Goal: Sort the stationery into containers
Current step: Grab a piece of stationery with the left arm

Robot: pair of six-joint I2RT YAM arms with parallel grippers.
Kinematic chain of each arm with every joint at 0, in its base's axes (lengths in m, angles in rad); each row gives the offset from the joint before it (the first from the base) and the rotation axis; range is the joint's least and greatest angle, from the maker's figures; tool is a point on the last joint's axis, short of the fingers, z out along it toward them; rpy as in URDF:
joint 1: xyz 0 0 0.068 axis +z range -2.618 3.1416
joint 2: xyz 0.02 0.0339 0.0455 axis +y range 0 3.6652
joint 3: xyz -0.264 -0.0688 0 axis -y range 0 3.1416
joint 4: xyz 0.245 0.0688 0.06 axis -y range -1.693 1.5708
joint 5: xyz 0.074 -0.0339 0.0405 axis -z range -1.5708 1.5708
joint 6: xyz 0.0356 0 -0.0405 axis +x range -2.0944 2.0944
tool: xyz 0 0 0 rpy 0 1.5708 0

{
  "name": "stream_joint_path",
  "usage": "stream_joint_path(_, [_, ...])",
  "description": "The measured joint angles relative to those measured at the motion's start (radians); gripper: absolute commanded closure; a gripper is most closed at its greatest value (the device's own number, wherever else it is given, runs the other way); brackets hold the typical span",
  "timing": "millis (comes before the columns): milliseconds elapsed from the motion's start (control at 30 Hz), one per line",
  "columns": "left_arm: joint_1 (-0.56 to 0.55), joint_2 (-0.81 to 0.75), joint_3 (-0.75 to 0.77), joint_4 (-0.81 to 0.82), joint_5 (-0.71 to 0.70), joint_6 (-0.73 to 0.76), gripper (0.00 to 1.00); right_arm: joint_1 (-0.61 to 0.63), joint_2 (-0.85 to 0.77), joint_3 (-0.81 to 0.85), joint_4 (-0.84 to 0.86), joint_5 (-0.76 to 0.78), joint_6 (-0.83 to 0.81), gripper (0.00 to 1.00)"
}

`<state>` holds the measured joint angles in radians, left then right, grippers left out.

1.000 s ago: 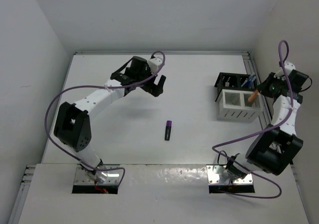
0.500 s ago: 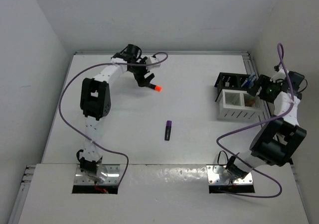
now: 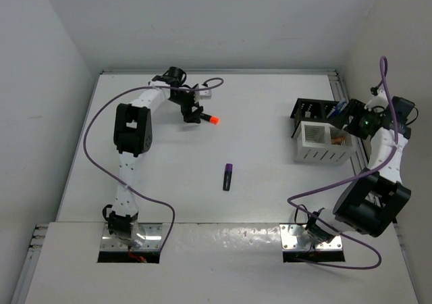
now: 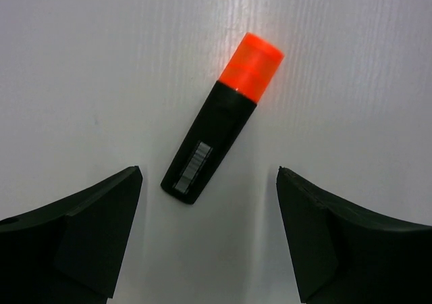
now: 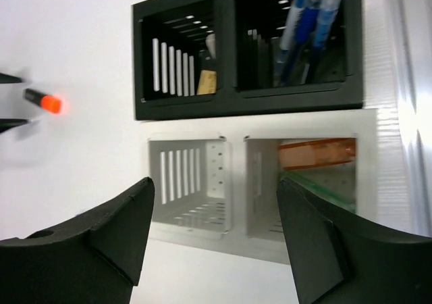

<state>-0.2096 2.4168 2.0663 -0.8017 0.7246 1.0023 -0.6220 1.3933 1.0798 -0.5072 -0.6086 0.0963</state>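
A black highlighter with an orange cap point(image 4: 223, 118) lies flat on the white table toward the back, just left point(image 3: 209, 119) of centre. My left gripper point(image 4: 209, 175) hovers over it, open, with the pen's butt end just between the fingertips and touching neither. In the top view that gripper point(image 3: 194, 113) sits beside the pen. A purple-black highlighter point(image 3: 229, 176) lies alone mid-table. My right gripper point(image 5: 214, 186) is open and empty above the white slatted box point(image 5: 189, 175). The box's right compartment holds an orange highlighter point(image 5: 317, 153) and a green one point(image 5: 324, 182). Behind it, the black organiser point(image 5: 229, 105) holds blue pens point(image 5: 304, 27) and a beige eraser point(image 5: 206, 82).
The white box point(image 3: 324, 154) and the black organiser point(image 3: 305, 108) stand together at the right, next to a metal rail point(image 3: 335, 88) along the table's edge. Walls close in the back and both sides. Purple cables loop off both arms.
My right gripper has opened, and the orange highlighter it held now lies in the white box. The left arm has come down over the orange-capped highlighter.
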Motion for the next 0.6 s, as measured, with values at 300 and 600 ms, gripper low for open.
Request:
stream_joint_path(300, [-0.047,0.056,0.044,0.026,-0.034,-0.025,0.16,0.043,-0.018,0.006,-0.034,-0.095,0.061,0.3])
stream_joint_path(600, [-0.153,0.066,0.099,-0.113,-0.181,0.038,0.61,0.085,-0.039,0.057,-0.056,-0.145,0.089,0.35])
